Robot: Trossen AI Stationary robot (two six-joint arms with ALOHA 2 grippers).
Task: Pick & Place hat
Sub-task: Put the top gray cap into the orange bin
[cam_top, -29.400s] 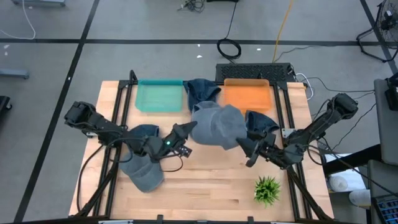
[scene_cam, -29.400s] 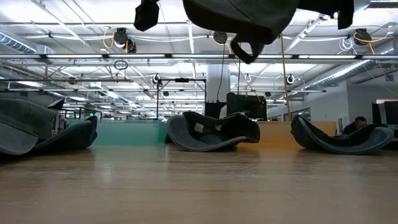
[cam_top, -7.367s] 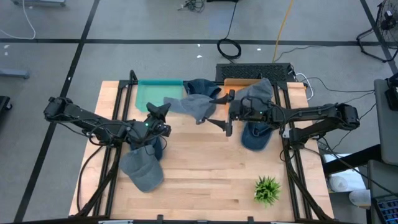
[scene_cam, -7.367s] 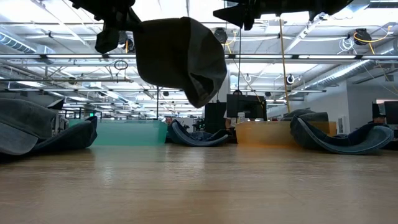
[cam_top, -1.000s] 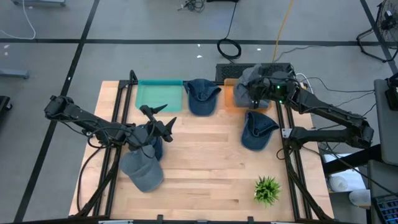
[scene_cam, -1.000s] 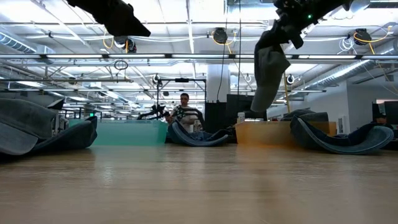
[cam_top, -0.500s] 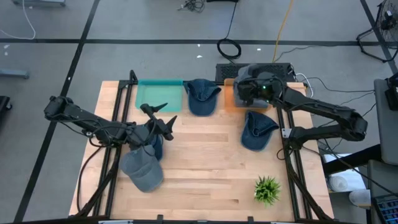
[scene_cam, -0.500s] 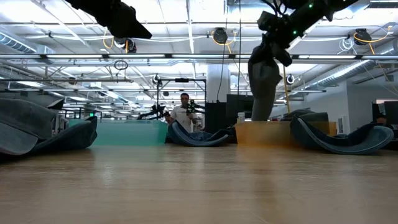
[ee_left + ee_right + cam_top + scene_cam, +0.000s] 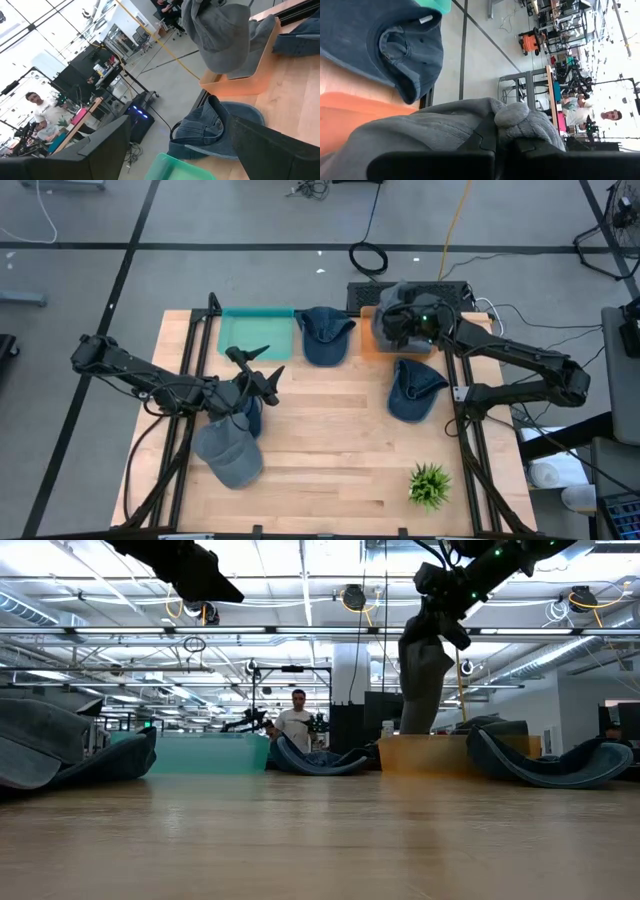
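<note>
Fingers of the right gripper point(image 9: 400, 323) are clamped on a grey hat point(image 9: 424, 675) above the orange tray point(image 9: 368, 343); the left gripper point(image 9: 262, 367) is held open

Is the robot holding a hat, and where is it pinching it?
Yes. The right tool pinches a bunched fold of the grey hat, dangling it over the orange bin. The left tool is open and holds nothing.
</note>
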